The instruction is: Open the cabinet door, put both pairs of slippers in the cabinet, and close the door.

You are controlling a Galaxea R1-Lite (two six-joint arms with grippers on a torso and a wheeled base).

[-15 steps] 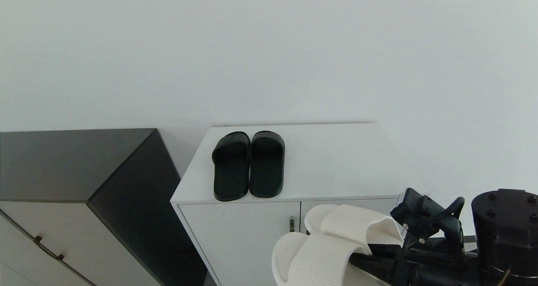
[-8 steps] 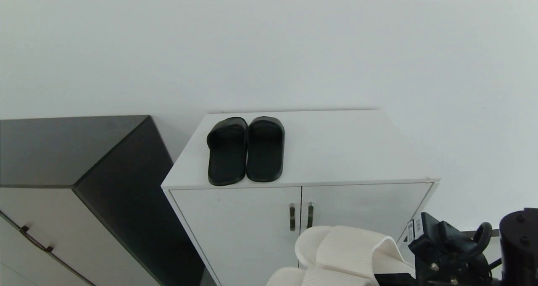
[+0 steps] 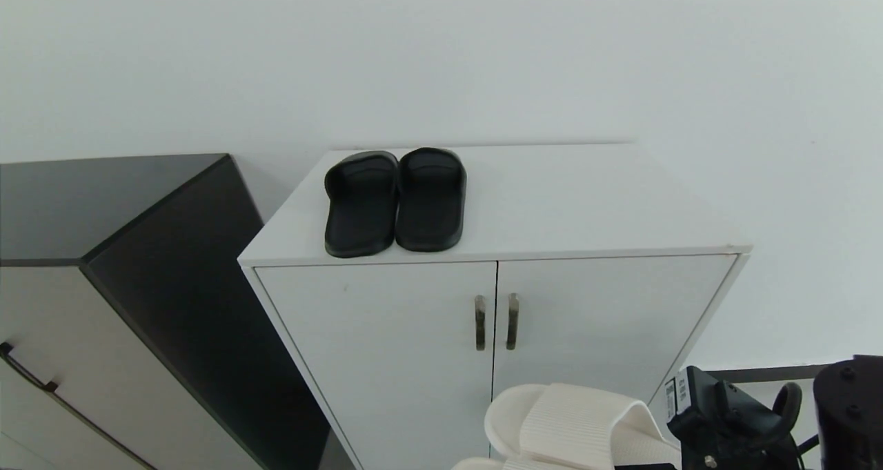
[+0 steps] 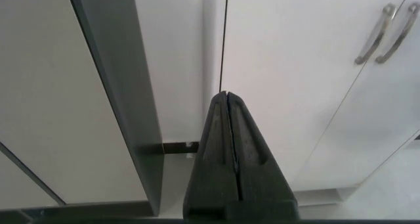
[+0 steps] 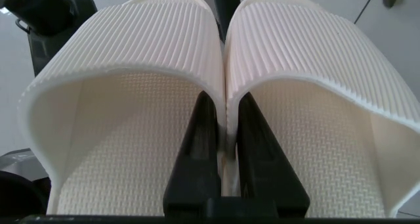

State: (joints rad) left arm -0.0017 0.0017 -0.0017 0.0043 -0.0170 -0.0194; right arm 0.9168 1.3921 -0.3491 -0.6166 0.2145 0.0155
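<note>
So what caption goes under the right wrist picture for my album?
Right end effector clamps the two white slippers together, side by side.

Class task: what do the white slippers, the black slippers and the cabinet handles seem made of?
White slippers: likely soft foam, matte, ribbed straps.
Black slippers: probably rubbery plastic, smooth, faint sheen.
Cabinet handles: apparently brushed metal, grey gloss.

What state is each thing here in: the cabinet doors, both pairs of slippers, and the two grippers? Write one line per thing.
White cabinet's left door, with a metal bar handle: shut.
White cabinet's right door: shut.
Pair of black rubber slippers: lying side by side on the cabinet top, not gripped.
Pair of cream ribbed foam slippers: held, inner edges pinched together.
Left gripper: shut, empty.
Right gripper: shut on the cream slippers.
</note>
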